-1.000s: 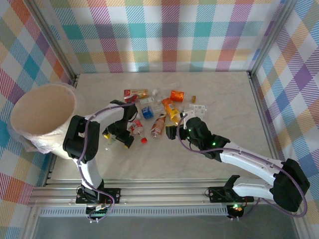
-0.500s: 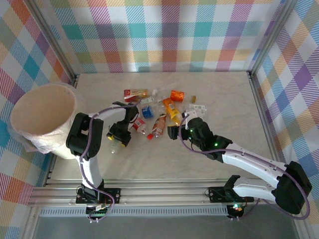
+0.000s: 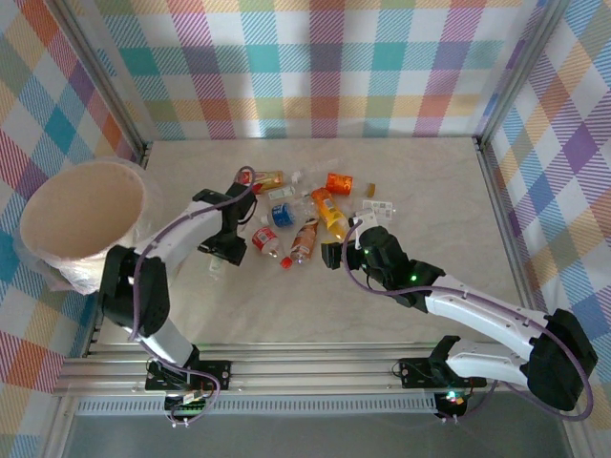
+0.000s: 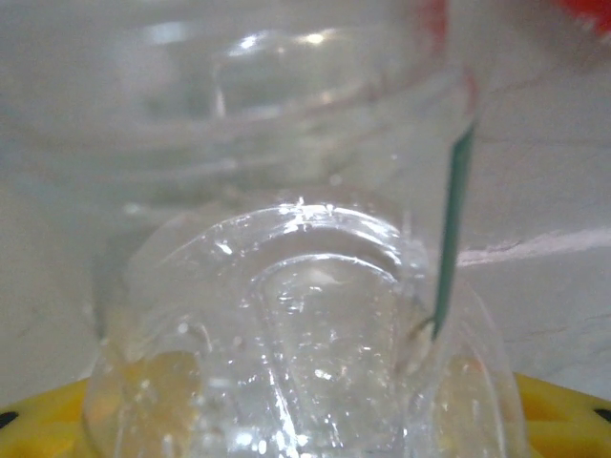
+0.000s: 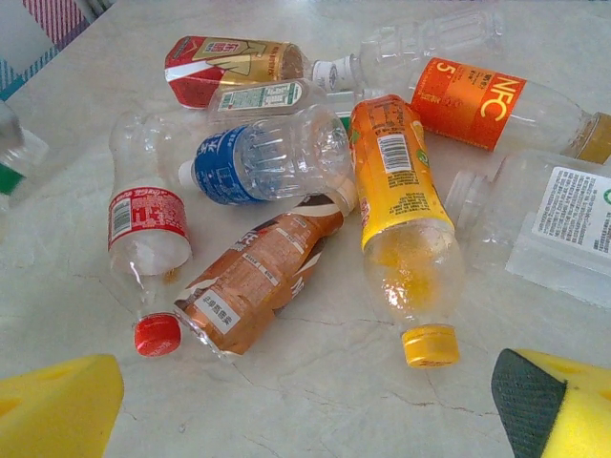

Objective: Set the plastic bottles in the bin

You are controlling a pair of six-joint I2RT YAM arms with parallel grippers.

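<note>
Yellow fingers (image 4: pixel 565 412) of the left gripper (image 3: pixel 220 256) clamp a clear bottle (image 4: pixel 286 286). One end of it faces the wrist camera and its long axis runs straight away. A second ago they stood wide apart, and the elbow has since swung toward 8 o'clock. The other plastic bottles (image 3: pixel 305 215) lie scattered near the centre of the table (image 3: pixel 430 191). The bin (image 3: pixel 86 205) sits at 9 o'clock. The right gripper (image 5: pixel 305 405) hangs wide open at 4 o'clock of the pile.
</note>
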